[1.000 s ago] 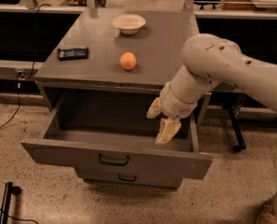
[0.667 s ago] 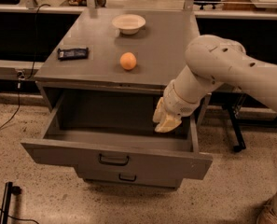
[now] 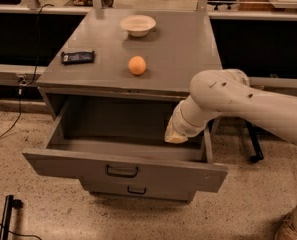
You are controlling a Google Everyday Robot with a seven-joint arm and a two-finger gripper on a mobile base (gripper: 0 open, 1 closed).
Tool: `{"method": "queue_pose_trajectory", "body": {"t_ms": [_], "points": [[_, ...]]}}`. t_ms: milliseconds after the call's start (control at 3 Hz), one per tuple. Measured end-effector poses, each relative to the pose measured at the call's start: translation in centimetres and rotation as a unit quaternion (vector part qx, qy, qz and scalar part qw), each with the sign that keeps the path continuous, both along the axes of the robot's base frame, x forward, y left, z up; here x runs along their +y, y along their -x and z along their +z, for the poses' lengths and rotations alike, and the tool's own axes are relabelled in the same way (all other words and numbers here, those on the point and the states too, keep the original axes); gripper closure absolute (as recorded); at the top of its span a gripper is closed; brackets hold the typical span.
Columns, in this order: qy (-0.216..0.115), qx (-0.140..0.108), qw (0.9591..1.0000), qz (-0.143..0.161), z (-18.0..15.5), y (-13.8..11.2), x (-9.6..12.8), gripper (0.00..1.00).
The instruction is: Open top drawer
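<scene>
Below the grey tabletop, the top drawer stands pulled well out, unmoved over the last second. The arm has moved downward, lowering the gripper just inside the drawer's right wall. The gripper is clenched. The opening looks complete.

Single camera, high, facing the cabinet front.
It looks steeply down from nearby over the open top drawer; the gripper hangs at the drawer's right side.
</scene>
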State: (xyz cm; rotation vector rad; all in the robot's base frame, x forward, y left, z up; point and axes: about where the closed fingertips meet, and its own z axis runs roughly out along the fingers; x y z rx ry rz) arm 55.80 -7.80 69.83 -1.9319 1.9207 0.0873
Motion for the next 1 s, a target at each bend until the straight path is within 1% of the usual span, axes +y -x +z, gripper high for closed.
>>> {"method": "queue_pose_trajectory", "body": {"t_ms": [333, 667, 1000], "points": [[-0.015, 0.003, 0.9997, -0.017, -3.6, -2.1, 0.8, 1.00], [-0.036, 0.025, 0.9989, -0.018, -6.0, -2.9, 1.2, 1.00], [-0.055, 0.060, 0.9966, 0.008, -7.5, -1.3, 2.1, 1.00]]}}
